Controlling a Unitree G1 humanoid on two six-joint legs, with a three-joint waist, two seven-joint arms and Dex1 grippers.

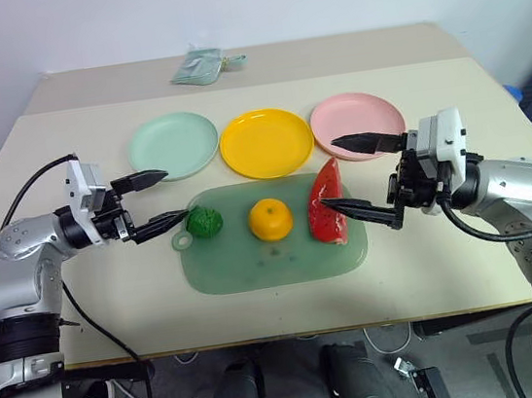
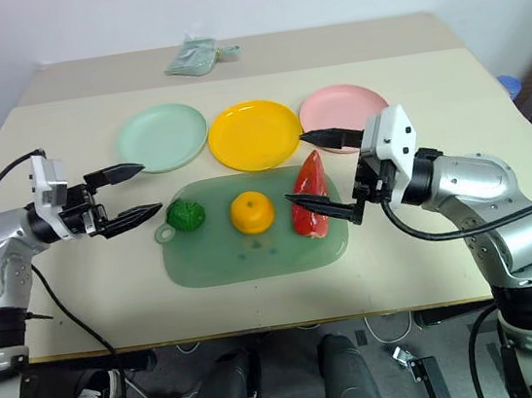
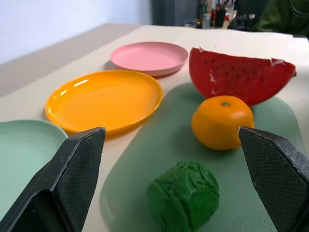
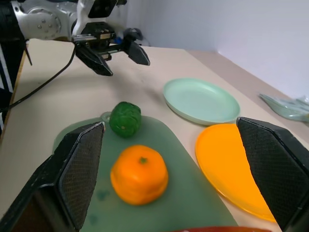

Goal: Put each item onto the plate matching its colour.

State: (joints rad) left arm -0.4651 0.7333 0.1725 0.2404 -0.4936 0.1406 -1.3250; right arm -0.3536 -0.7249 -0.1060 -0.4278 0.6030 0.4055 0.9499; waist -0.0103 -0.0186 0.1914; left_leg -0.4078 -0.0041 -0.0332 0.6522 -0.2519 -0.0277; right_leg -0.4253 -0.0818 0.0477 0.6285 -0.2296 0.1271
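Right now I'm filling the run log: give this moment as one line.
left hand open by green ball | right hand open by watermelon wedge | mandarin on mat | plates unfilled

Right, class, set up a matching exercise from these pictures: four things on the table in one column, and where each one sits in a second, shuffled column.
Things
1. mandarin
2. watermelon wedge
3. green ball
4. yellow plate

Places
A. between the mint plate and the pink plate
B. on the mat, at the end by the left end effector
C. middle of the mat
D. on the mat, at the end by the right end effector

Pairs: 1-C, 2-D, 3-B, 4-A
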